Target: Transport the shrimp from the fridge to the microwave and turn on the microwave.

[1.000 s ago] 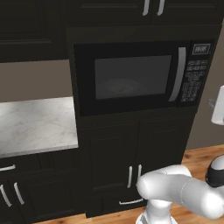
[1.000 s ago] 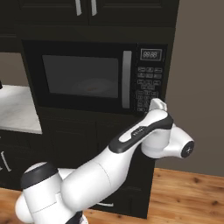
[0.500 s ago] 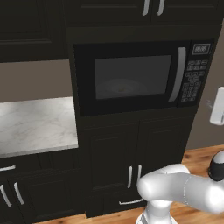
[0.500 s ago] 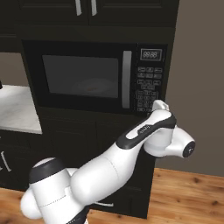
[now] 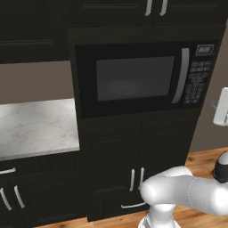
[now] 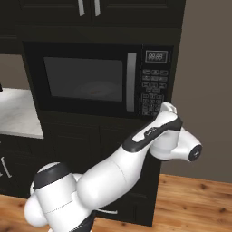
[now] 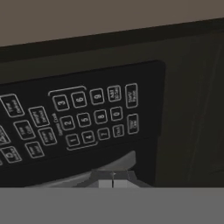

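Observation:
The microwave (image 5: 133,78) (image 6: 86,79) is a black built-in box with its windowed door closed and a curved silver handle (image 5: 182,75). A pale turntable (image 5: 121,87) shows dimly through the glass. I cannot make out the shrimp behind the dark window. The fridge is out of view. My gripper (image 6: 165,108) (image 5: 215,106) is shut with nothing in it. It sits just off the lower right corner of the keypad (image 6: 152,97). In the hand view the shut fingertips (image 7: 113,183) rise below the number buttons of the keypad (image 7: 87,118), close to the panel.
A marble counter (image 5: 35,127) (image 6: 13,113) lies left of the microwave column. Dark cabinet doors (image 5: 133,169) with silver pulls stand below it, and more are above. A taupe wall (image 6: 204,68) runs to the right, over a wood floor (image 6: 199,199).
The hand has crept slightly nearer the keypad's lower right corner, and the arm's lower links have shifted. The microwave door stays closed.

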Motion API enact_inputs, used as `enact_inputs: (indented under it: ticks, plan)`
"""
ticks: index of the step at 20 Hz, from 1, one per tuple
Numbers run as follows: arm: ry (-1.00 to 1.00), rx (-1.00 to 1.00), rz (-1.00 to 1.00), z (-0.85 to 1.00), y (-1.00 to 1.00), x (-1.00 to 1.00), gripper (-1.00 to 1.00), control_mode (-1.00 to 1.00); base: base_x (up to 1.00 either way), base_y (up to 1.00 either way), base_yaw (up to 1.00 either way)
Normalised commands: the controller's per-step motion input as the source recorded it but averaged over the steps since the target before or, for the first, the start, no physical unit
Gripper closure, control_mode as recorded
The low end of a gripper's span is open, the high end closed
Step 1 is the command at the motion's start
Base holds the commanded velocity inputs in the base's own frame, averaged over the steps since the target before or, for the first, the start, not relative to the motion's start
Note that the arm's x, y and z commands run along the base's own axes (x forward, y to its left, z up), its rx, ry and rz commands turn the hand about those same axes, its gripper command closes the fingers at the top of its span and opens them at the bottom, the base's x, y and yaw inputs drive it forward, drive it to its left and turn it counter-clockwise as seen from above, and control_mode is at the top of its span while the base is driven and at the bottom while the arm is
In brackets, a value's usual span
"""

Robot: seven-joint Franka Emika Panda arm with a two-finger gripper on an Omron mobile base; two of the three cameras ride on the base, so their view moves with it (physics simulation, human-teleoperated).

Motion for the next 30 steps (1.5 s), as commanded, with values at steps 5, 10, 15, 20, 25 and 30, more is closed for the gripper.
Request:
enact_inputs:
  ticks: [5,10,15,20,25,30]
  plan:
    - [0.0,0.0,-0.07,-0.01,0.0,0.08,1.0,-1.0,0.0,0.0,0.0]
    - [0.0,0.0,-0.06,0.0,0.0,0.02,1.0,-1.0,0.0,0.0,0.0]
    - [0.0,-0.01,-0.06,0.0,0.0,0.0,1.0,-1.0,0.0,0.0,0.0]
    - [0.0,-0.02,-0.06,0.0,0.0,0.01,1.0,-1.0,0.0,0.0,0.0]
    - [0.01,-0.01,-0.05,0.0,0.01,0.06,1.0,-1.0,0.0,0.0,0.0]
    - [0.03,0.0,-0.04,-0.03,0.07,0.1,1.0,-1.0,0.0,0.0,0.0]
